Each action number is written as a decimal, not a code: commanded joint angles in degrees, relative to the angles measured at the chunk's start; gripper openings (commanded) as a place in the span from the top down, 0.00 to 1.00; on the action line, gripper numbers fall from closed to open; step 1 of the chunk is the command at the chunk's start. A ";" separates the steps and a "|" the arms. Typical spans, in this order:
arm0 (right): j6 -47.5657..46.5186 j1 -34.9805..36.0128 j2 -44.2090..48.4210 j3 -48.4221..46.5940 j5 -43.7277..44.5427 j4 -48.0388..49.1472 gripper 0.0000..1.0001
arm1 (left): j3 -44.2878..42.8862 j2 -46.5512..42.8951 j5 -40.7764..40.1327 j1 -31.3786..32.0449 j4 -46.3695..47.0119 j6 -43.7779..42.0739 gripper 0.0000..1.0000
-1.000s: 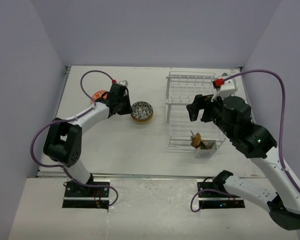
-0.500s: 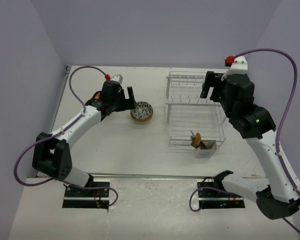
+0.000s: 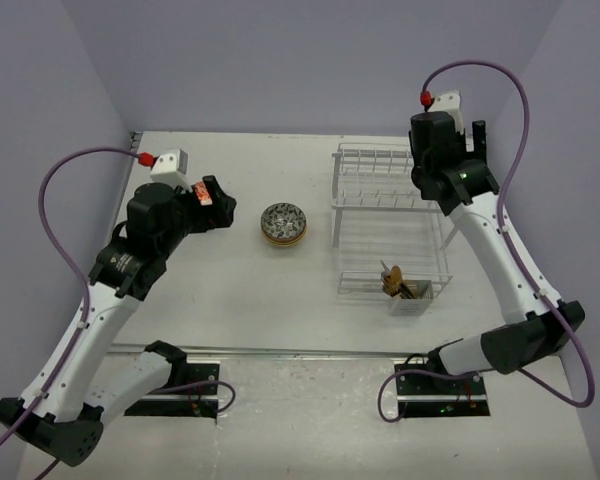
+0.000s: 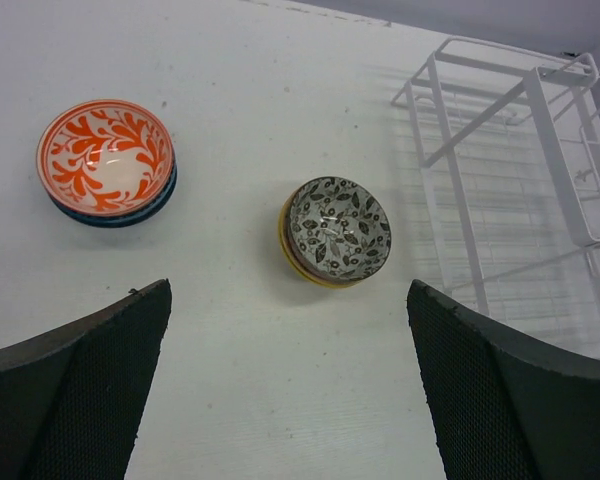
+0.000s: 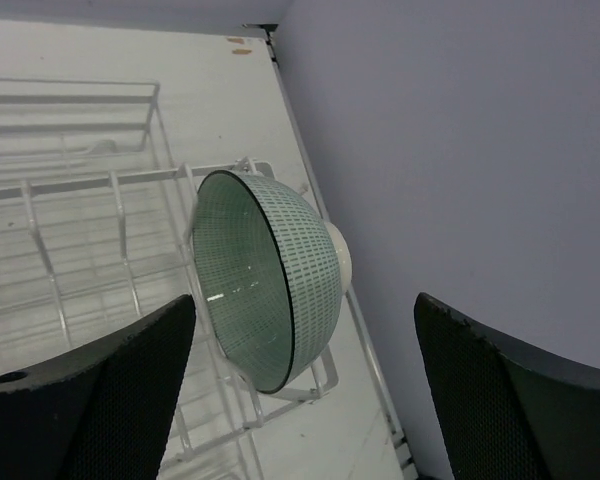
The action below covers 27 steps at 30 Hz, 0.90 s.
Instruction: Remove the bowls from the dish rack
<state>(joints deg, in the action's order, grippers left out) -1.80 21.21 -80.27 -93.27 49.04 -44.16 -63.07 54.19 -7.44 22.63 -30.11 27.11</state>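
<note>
Both claws stand spread wide and hold nothing. Nearest us, at the near right corner of the rack [image 3: 390, 215], the small caddy [image 3: 412, 296] with its utensils is no part of the job.

The left claw [image 4: 288, 290] has just let go. A second ago it was down by the grey leaf-patterned bowl [image 4: 338, 227]. Now it has pulled up and back toward the left edge of the tabletop [image 3: 230, 300] and looks down on its work from above. That bowl sits nested in a yellow bowl [image 4: 296, 262] near the middle of the tabletop, just left of the rack. Further left, a white bowl with orange leaves [image 4: 105, 158] rests in a blue bowl [image 4: 110, 214]. So we count four bowls unloaded, in two stacks of two.

The right claw [image 5: 305, 303] has meanwhile swung from over the rack's middle to its far right corner. There a teal bowl [image 5: 265, 275] stands on edge between the wires, its hollow facing into the rack and its foot toward the right-hand wall. It is pale, with a fine grid of dashes outside, a thin dark rim and a glossy inside. The claw hangs over it without touching.

We take this bowl as the next pick. We see no other bowl in the rack, though the arm hides part of it from above.
</note>
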 commanded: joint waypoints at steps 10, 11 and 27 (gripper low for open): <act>-6.81 -1.00 -0.24 6.00 12.48 7.78 0.43 | 5.06 -6.56 -6.62 -0.22 -8.13 -8.21 0.00; -6.90 -1.00 -0.50 6.52 12.84 7.86 0.44 | 5.41 -6.73 -7.14 -0.22 -7.95 -8.48 0.00; -8.13 0.58 -3.31 6.18 17.32 8.83 1.00 | 8.22 -7.70 -6.44 -0.13 -5.58 -9.62 0.00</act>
<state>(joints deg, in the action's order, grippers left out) -9.72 19.86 -82.91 -85.25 66.89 -34.24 -54.83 47.13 -13.26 22.63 -37.80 18.87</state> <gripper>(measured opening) 0.036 0.996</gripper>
